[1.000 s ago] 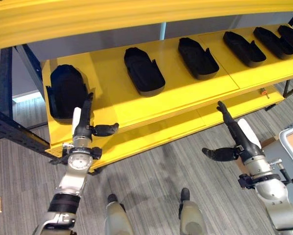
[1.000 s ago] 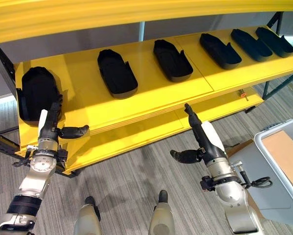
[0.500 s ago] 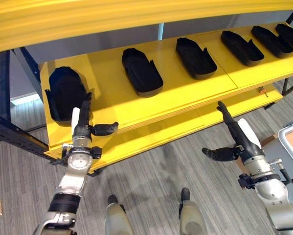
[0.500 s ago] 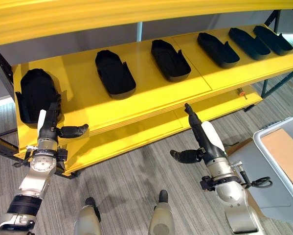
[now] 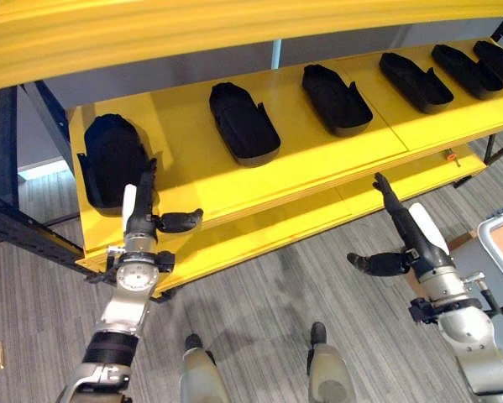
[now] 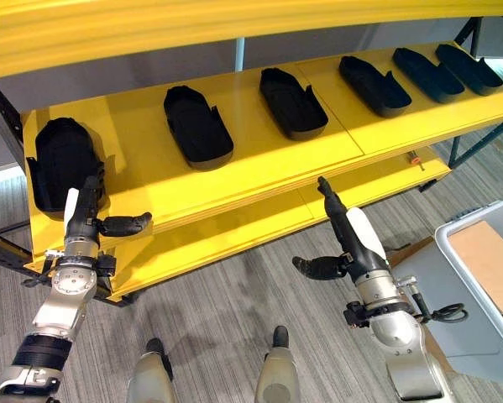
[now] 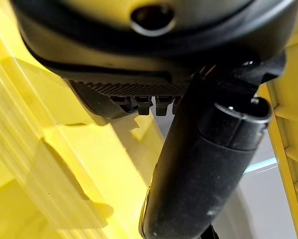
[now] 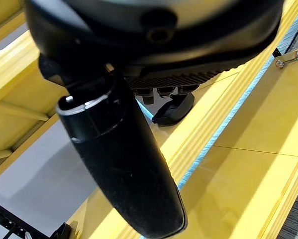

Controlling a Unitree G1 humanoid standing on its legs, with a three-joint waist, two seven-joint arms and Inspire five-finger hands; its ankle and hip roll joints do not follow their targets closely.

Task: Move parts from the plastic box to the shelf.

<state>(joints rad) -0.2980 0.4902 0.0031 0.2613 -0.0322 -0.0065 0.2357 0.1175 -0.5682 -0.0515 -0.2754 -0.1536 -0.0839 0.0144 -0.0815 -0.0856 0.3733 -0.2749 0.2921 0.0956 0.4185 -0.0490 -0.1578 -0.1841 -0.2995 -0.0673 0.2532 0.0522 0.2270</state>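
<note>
Fingers straight and empty on both hands: we see the left hand (image 5: 140,220) raised beside the leftmost black part (image 5: 112,158), the right hand (image 6: 349,245) below the yellow shelf (image 6: 259,159) edge. Six parts lie spaced along the shelf, presumably already delivered; the grey plastic box (image 6: 478,285) waits at right.

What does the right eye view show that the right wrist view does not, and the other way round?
Right eye view: six black parts in a row on the shelf, the open left hand by the leftmost part, and the grey plastic box on the right. Right wrist view: the ribbed underside of the right hand, seen from very close. Both: the yellow shelf and the open right hand.
</note>
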